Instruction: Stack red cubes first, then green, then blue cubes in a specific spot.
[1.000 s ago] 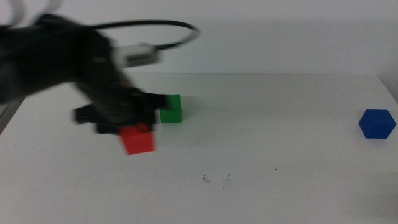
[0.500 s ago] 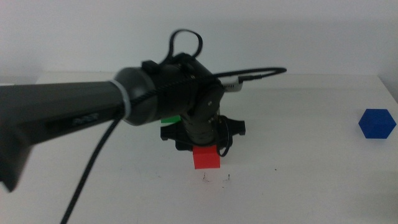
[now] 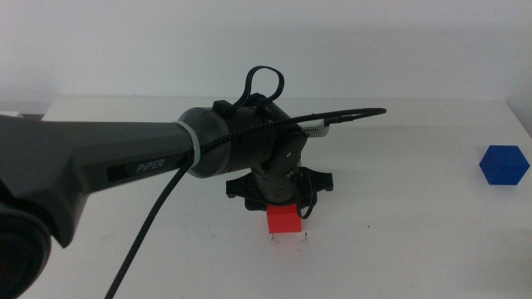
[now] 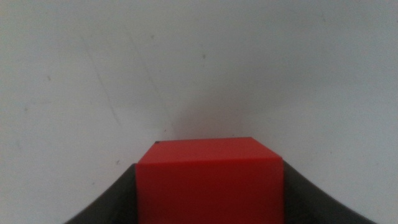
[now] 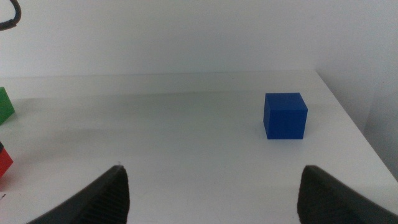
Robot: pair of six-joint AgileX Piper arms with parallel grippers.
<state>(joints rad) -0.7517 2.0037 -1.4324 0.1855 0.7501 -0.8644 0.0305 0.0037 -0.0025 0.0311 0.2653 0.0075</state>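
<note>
My left gripper [image 3: 283, 209] reaches in from the left and is shut on the red cube [image 3: 283, 219]. It holds the cube low at the table's middle, just behind two small dark marks [image 3: 289, 238]. In the left wrist view the red cube [image 4: 209, 183] fills the gap between the jaws. The green cube [image 5: 5, 104] shows only at the edge of the right wrist view; the arm hides it in the middle view. The blue cube [image 3: 504, 164] sits at the far right of the table, apart from both grippers. My right gripper [image 5: 212, 177] is open and empty, facing the blue cube [image 5: 285, 116].
The white table's [image 3: 416, 249] right edge runs close past the blue cube. The left arm's thick dark body [image 3: 108, 166] and its cable [image 3: 349, 113] span the table's left half. A white wall stands behind.
My left gripper has carried the red cube from beside the green cube rightward and forward, then lowered it to the marks at the table's middle. The blue cube has not moved.
</note>
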